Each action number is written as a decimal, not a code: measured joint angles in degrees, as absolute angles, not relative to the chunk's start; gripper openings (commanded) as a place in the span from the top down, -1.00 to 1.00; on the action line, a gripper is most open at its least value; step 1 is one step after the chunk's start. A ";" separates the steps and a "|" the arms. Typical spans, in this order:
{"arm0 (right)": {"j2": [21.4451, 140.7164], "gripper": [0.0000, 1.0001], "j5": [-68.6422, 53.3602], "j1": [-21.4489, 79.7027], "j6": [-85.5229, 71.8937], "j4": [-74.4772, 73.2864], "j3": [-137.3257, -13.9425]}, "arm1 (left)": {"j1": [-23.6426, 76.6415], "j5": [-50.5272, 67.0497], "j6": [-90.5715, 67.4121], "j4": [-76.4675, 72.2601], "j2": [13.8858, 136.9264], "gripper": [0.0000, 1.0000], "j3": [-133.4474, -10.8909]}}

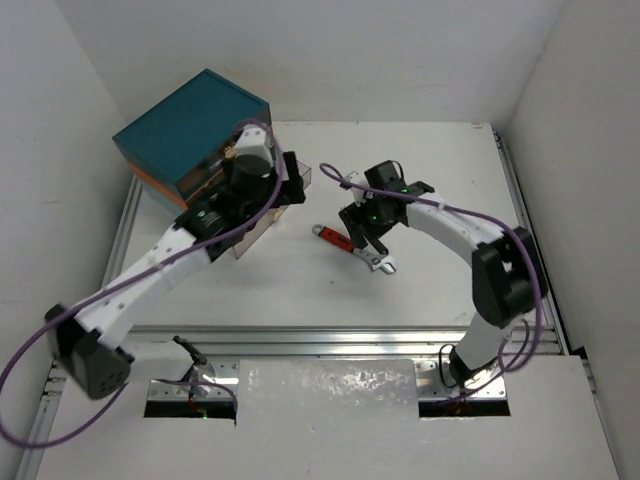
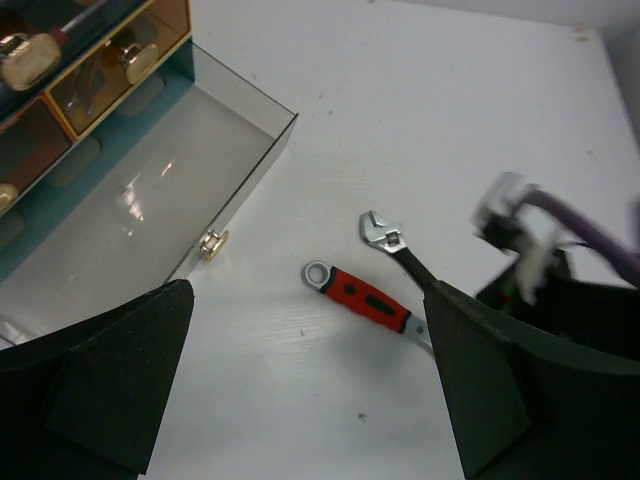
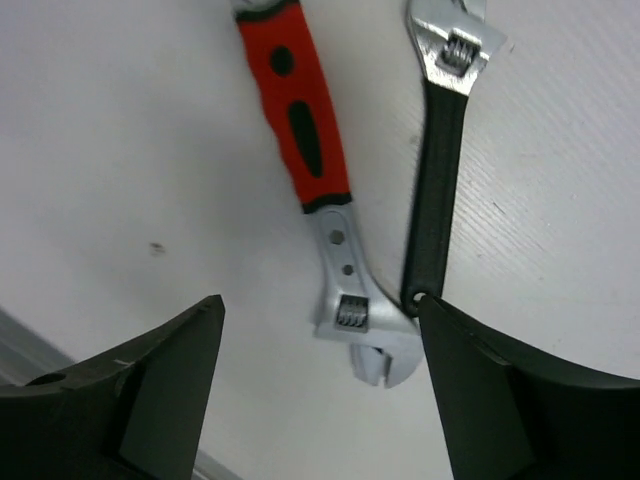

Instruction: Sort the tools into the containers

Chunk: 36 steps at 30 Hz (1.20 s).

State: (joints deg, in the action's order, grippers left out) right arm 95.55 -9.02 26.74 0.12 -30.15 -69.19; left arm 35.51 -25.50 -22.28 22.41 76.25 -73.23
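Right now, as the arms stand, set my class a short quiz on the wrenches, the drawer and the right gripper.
1. True or false: the red wrench lies in the open drawer.
2. Fill in: the second wrench has a ____ handle.
3. The right gripper hangs over: A the drawer, B both wrenches.
Key: 1 false, it lies on the table; 2 black; 3 B.

White arms (image 1: 140, 280), black joints (image 1: 500, 283), purple cables (image 2: 585, 225)

A white table (image 1: 300, 290) lies framed by aluminium rails (image 1: 330, 340), with plain white walls (image 1: 400, 50) around it.
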 measured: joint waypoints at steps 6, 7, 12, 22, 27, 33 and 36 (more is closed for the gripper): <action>104.95 -0.18 -3.86 27.59 4.01 -34.68 -71.20 | 35.66 -24.60 -21.56 27.03 57.52 -0.99 -65.45; 105.73 -0.13 -3.14 28.27 4.58 -35.16 -71.57 | 35.64 -24.64 -21.21 27.66 55.46 -0.99 -64.53; 110.08 -0.08 -1.54 30.94 6.24 -35.00 -74.30 | 35.64 -24.82 -19.53 31.51 48.95 -0.99 -59.92; 116.14 0.08 -0.03 31.09 8.23 -34.39 -76.53 | 35.64 -23.77 -17.10 32.14 44.69 -0.99 -47.51; 118.17 0.64 -1.06 31.09 8.97 -37.15 -79.22 | 35.64 -22.50 -16.82 31.97 44.49 -0.99 -45.25; 118.50 1.00 -1.69 31.16 6.59 -38.33 -79.88 | 35.64 -22.68 -16.82 31.20 40.16 -0.99 -44.82; 116.49 1.00 -0.25 32.18 3.51 -36.16 -77.17 | 35.51 -24.10 -17.06 30.65 36.93 -0.99 -44.75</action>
